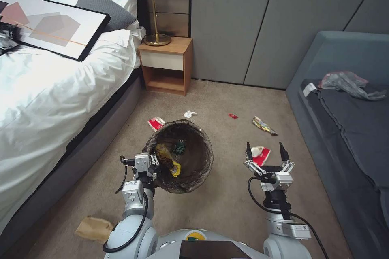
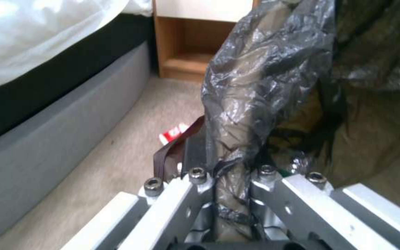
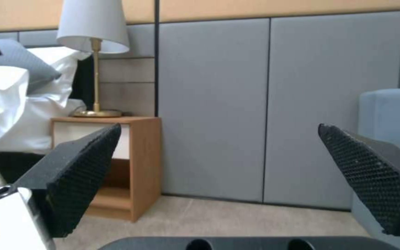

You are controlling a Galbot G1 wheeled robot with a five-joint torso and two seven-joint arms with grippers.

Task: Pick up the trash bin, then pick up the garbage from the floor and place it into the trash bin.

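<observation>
The trash bin (image 1: pixel 201 158), lined with a dark bag, hangs tilted above the carpet with my left gripper (image 1: pixel 155 161) shut on its near-left rim. Inside lie a yellow wrapper (image 1: pixel 169 161) and a green-labelled bottle (image 1: pixel 179 148). In the left wrist view, the left gripper (image 2: pixel 231 175) pinches the bag-covered rim (image 2: pixel 260 90). My right gripper (image 1: pixel 265 151) stands open and empty above a red-white wrapper (image 1: pixel 262 155). In the right wrist view, the right gripper (image 3: pixel 218 180) is spread wide. More garbage lies on the floor: a red-white wrapper (image 1: pixel 156 122), white paper (image 1: pixel 189 113), a red scrap (image 1: pixel 232 116), a multicoloured wrapper (image 1: pixel 264 125) and a brown paper bag (image 1: pixel 94 228).
A bed (image 1: pixel 48 101) with a framed picture (image 1: pixel 48 24) runs along the left. A wooden nightstand (image 1: pixel 166 66) with a lamp (image 1: pixel 154 4) stands at the wall. A grey-blue sofa (image 1: pixel 348 121) borders the right. Open carpet lies between them.
</observation>
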